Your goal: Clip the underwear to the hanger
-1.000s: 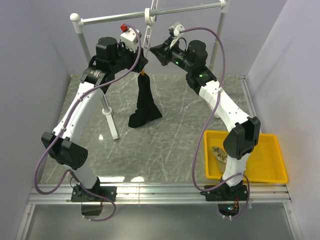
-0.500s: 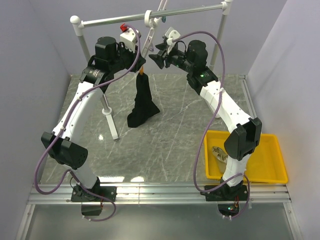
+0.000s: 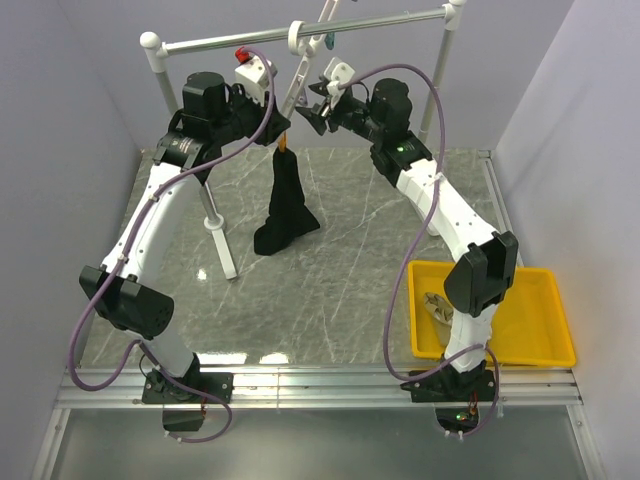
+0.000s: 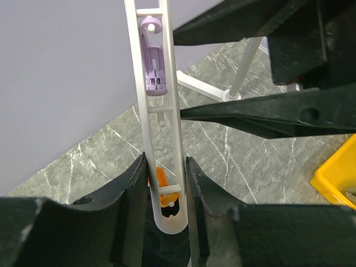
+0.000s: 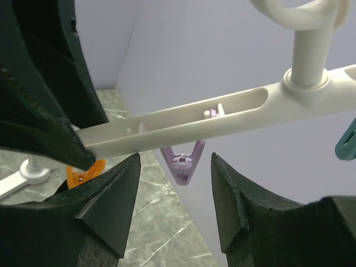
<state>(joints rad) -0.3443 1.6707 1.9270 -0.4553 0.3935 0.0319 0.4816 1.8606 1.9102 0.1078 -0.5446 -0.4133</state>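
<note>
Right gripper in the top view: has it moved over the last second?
Yes. The right gripper opened and turned, but stayed in about the same place beside the hanger.

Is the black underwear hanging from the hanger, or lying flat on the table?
Hanging. The underwear drops in a narrow bunch from the orange clip on the hanger; its bottom seems to reach the table.

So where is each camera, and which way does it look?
Top: above and behind the arms, looking down at table, underwear, both arms.
Left wrist: on the left arm, looking along the left jaws closed on the hanger.
Right wrist: on the right arm, looking past the open right jaws at the hanger.
Shared: both wrist views see the orange clip.
</note>
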